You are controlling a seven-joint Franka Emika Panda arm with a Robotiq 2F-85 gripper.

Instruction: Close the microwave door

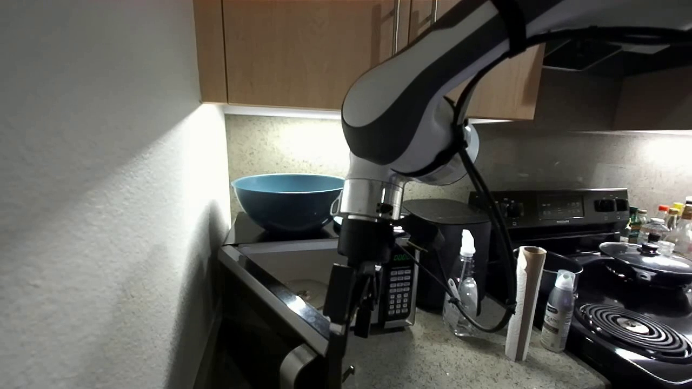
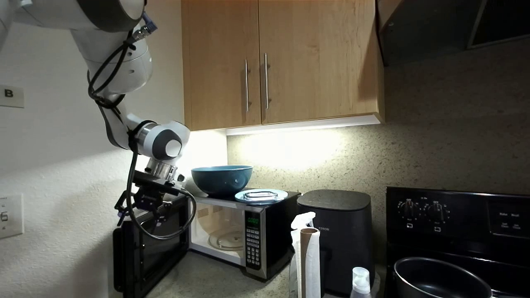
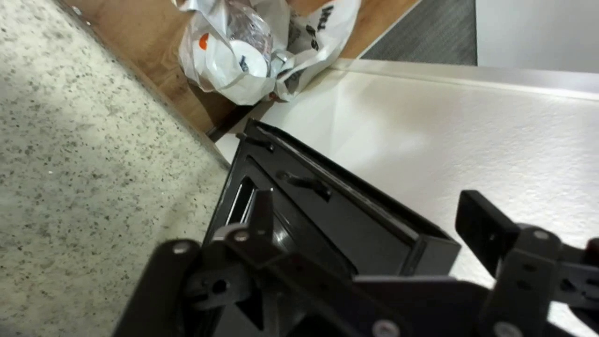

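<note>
The microwave door stands wide open, swung out from the silver microwave along the wall. Its dark inner face shows in an exterior view, and its silver handle shows near the bottom. My gripper is above the door's top edge near its free end, and it also shows in an exterior view. In the wrist view the gripper is open, with the door seen between its fingers. One finger is on the inner-face side, the other on the wall side. I cannot tell whether either touches the door.
The white wall is close behind the door. A blue bowl and a plate sit on the microwave. A black air fryer, spray bottle and paper roll stand right of it on the counter.
</note>
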